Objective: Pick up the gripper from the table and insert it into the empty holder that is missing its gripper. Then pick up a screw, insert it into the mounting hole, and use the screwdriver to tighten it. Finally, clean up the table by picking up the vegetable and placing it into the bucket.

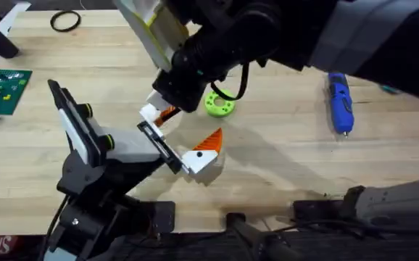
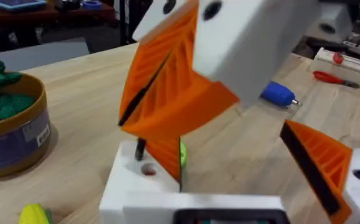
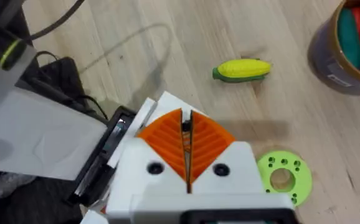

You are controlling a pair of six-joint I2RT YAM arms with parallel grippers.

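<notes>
Misalignment looked the main risk: the right gripper [image 3: 187, 163], its orange pads pressed together on what seemed a small black screw, hovered at the black jointed holder [image 1: 97, 148] near the light wooden table's [image 1: 282, 170] front edge — a skewed entry could jam or drop it. The left gripper was open. Open room lay toward the right edge, where the blue pen-shaped screwdriver [image 1: 339, 101] rested — the green ring [image 1: 220, 104] crowded the work.
</notes>
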